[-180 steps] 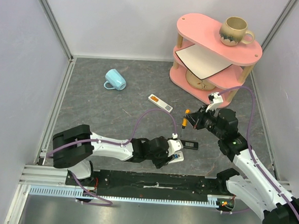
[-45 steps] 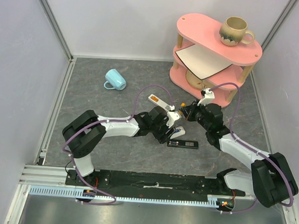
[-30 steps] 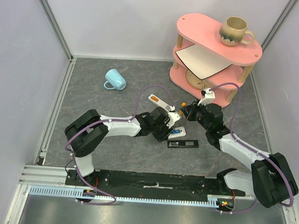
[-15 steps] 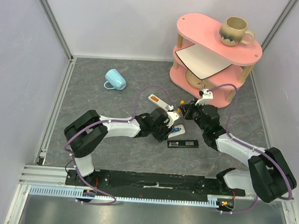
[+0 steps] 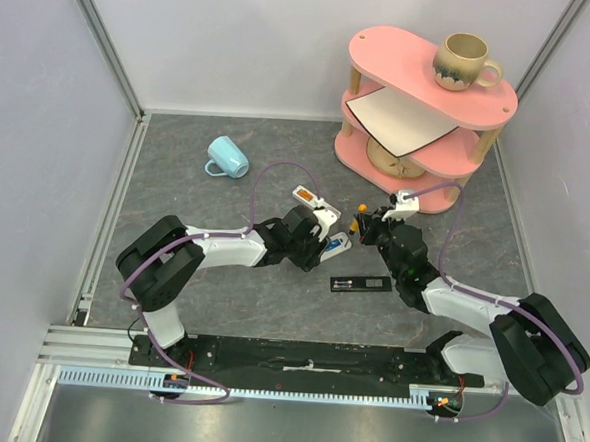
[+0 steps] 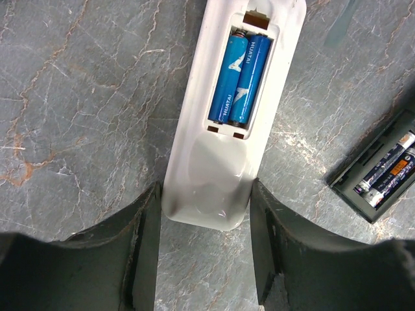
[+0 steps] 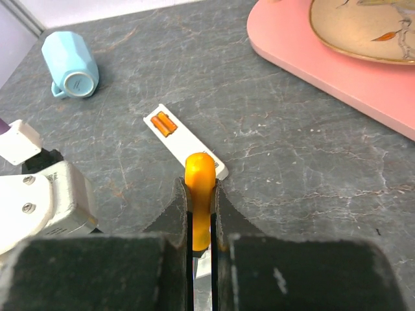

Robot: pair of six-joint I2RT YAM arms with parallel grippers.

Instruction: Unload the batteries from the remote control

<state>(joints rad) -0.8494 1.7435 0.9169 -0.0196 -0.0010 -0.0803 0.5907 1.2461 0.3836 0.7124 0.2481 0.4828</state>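
My left gripper clamps the near end of the remote. The two blue batteries lie straight ahead in its open bay, lengthwise along it. My right gripper, closed on the screwdriver, sits just beside and is, I judge, better placed to pry.

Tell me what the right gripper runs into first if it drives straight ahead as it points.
Either the back wall or the white remote with orange batteries lying just beyond the screwdriver the right gripper holds. Depth is unclear; it may pass above that remote.
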